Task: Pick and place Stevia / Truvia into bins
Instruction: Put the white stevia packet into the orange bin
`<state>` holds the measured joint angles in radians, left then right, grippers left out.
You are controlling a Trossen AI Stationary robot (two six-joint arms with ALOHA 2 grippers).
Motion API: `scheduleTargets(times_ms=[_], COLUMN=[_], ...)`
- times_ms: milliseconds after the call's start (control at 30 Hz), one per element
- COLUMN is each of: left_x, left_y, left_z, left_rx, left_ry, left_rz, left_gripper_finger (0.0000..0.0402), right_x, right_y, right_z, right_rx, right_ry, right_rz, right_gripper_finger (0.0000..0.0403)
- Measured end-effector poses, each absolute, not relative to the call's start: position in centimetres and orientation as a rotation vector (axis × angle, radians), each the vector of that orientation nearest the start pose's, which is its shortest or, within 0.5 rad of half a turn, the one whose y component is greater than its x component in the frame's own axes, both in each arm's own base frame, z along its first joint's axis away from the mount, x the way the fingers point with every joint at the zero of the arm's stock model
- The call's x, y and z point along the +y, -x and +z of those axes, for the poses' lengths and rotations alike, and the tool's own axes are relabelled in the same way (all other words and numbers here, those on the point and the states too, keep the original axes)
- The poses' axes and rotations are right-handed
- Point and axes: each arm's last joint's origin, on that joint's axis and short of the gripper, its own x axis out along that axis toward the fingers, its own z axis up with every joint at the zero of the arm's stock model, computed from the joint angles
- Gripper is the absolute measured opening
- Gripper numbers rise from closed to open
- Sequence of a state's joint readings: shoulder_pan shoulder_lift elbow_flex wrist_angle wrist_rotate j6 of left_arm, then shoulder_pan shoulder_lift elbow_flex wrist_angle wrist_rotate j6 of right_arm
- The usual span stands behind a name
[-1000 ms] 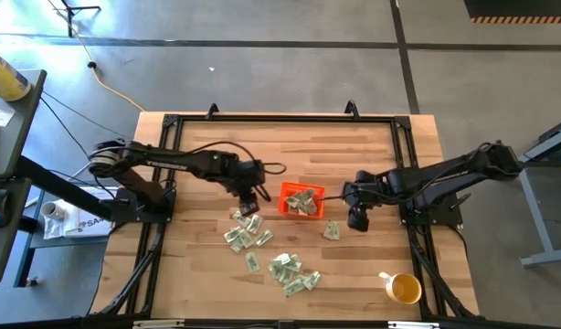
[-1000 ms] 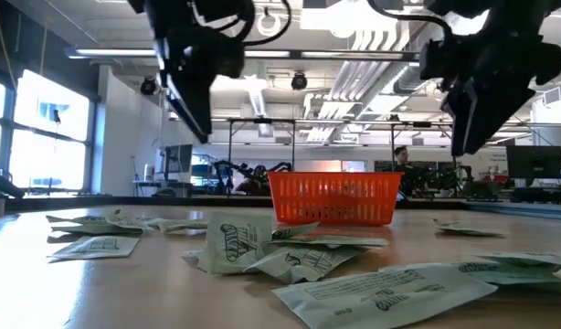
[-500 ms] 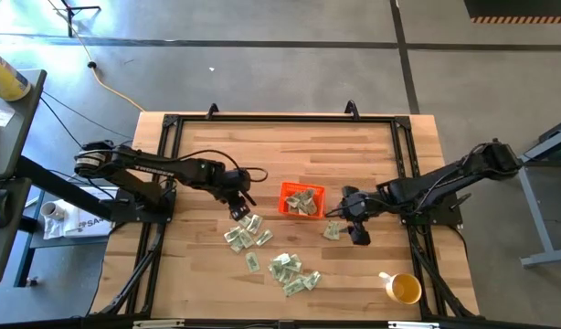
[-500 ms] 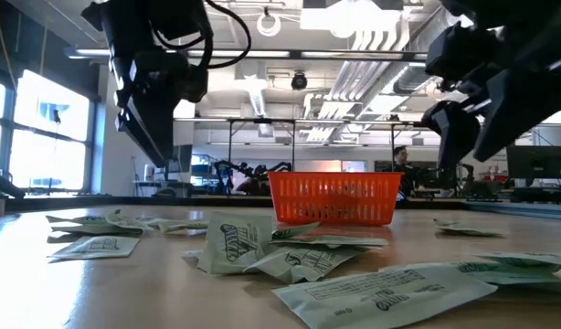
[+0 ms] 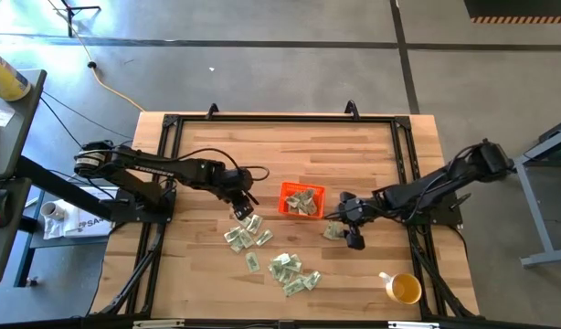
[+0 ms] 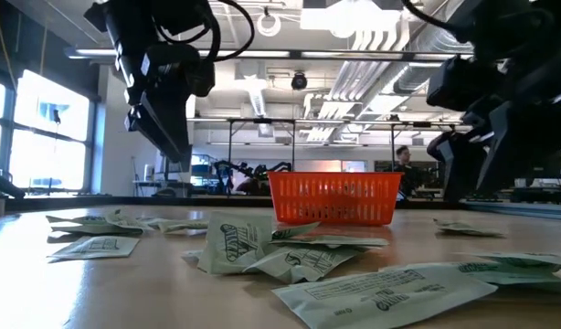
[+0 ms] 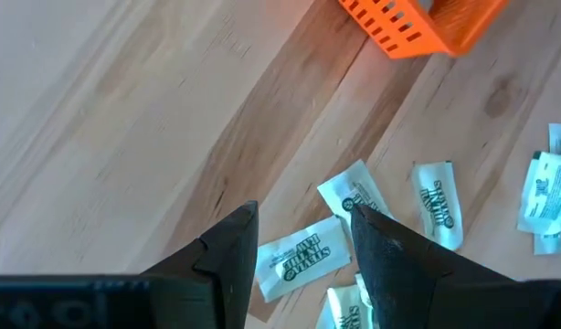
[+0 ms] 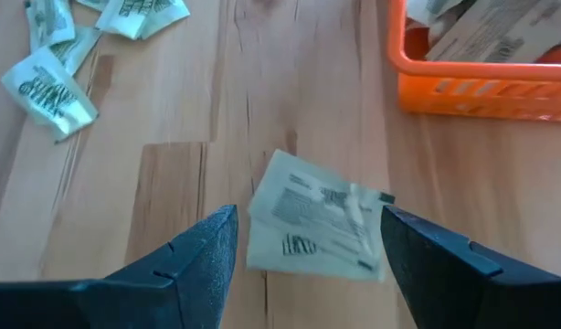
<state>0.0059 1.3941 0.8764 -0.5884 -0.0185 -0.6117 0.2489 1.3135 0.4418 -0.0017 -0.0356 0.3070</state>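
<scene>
Pale green and white Stevia packets lie flat in a loose scatter [image 5: 247, 236] and a second heap [image 5: 292, 272] nearer the table's near edge. One lone packet [image 5: 332, 231] lies right of the orange bin [image 5: 301, 199], which holds several packets. My left gripper [image 5: 243, 209] hovers open just left of the bin; its fingers stand on either side of a packet [image 7: 301, 259] below them. My right gripper [image 5: 351, 237] is open and low over the lone packet [image 8: 315, 228], one finger on each side of it, the bin's wall [image 8: 481, 80] just beyond.
A yellow-and-white cup [image 5: 404, 289] stands near the table's near right corner. A black frame runs round the wooden tabletop [image 5: 290, 151]. The bin [image 6: 333, 196] sits mid-table between the two arms, with bare wood behind it toward the far edge.
My right gripper has moved toward the near edge and come down, from beside the bin to low over the lone packet. My left gripper has shifted away from the bin, toward the table's left and slightly nearer, over the scattered packets. No packet has moved.
</scene>
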Motion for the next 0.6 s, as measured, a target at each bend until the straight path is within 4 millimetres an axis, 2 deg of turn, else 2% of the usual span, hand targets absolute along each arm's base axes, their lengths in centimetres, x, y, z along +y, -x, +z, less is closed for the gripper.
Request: scheduleTargets(times_ms=[267, 433, 600], left_x=[0.21, 0.21, 0.21], left_y=[-25.97, -25.99, -25.99], left_z=[20.80, 20.80, 20.81], left_rx=[1.057, 1.056, 1.054], left_ry=[0.560, 0.560, 0.562], left_rz=[0.370, 0.370, 0.372], left_gripper_finger=[0.0211, 0.0211, 0.0211], right_x=[5.60, 5.46, 5.40], right_y=[-21.54, -21.57, -21.51], right_z=[12.83, 12.82, 12.76], right_rx=[0.923, 0.905, 0.912], right_ry=[-0.284, -0.179, -0.146], right_rz=[0.081, 0.074, 0.080], right_gripper_finger=[0.0259, 0.0259, 0.0259])
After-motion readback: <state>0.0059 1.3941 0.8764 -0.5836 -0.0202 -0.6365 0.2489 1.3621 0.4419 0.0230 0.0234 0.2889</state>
